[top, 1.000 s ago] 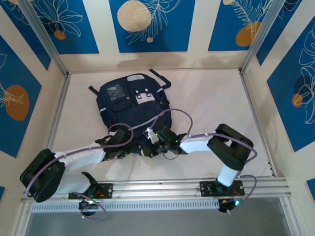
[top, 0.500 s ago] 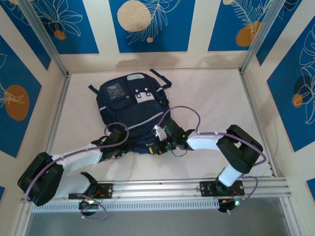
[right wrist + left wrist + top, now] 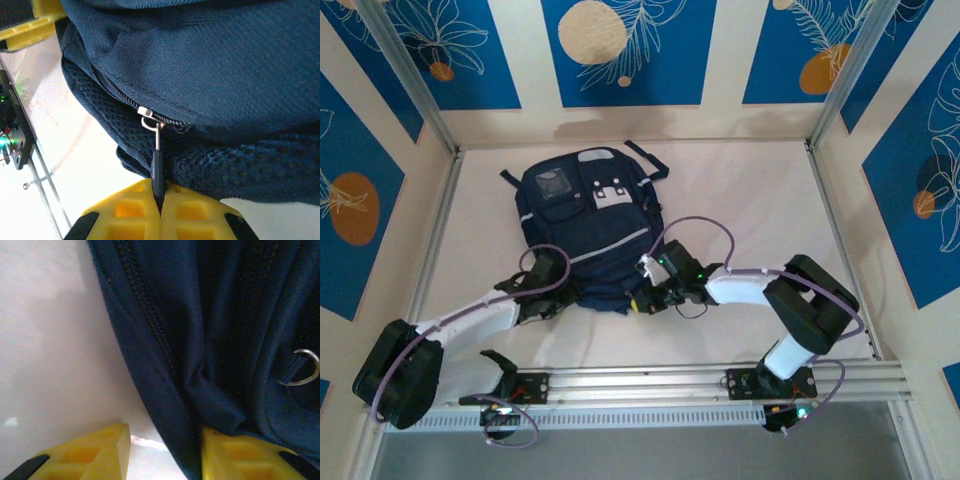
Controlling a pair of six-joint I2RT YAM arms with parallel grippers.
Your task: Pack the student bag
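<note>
Right jaws pinched shut on the zipper pull (image 3: 158,167) at the near edge of the student bag (image 3: 585,225); left jaws parted around fabric at the same edge.

On table (image 3: 750,200), left of centre: student bag (image 3: 585,225). At its near-left edge, left gripper (image 3: 165,450); at near-right edge, right gripper (image 3: 160,210) on zipper pull (image 3: 157,170).

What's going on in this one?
Two robot arms are working at the near edge of a large navy-blue fabric backpack that lies flat on the white table. The right gripper is shut on the black zipper pull. The left gripper is open, with a fold of the bag's edge between its yellow fingers.
</note>
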